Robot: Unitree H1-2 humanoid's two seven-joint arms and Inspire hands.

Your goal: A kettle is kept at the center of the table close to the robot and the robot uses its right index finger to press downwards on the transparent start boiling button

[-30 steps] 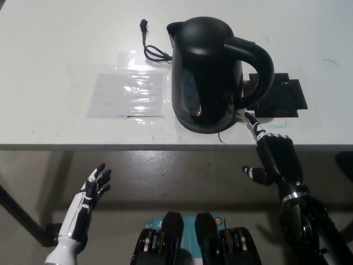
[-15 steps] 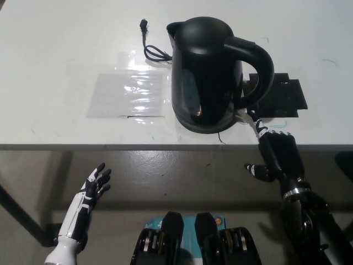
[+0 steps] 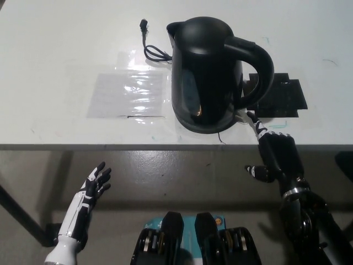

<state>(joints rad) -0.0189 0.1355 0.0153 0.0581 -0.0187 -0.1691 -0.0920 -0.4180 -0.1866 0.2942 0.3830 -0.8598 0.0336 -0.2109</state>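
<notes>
A black kettle (image 3: 208, 72) stands on the white table (image 3: 66, 44), near its front edge, with its handle (image 3: 259, 66) turned to the right. The clear start button (image 3: 239, 115) sits at the foot of the handle. My black right hand (image 3: 276, 157) is just below and right of it, one finger stretched out, its tip (image 3: 251, 117) right beside the button and the other fingers curled in. Contact with the button cannot be made out. My white left hand (image 3: 94, 187) rests open below the table edge at the lower left.
The kettle's black cord and plug (image 3: 149, 41) lie behind it to the left. A clear plastic sheet (image 3: 128, 94) is taped flat left of the kettle. A black square mat (image 3: 281, 98) lies right of the handle.
My right hand has edged slightly right and up, its outstretched fingertip staying by the base of the kettle handle. The left hand and the kettle have not moved.
</notes>
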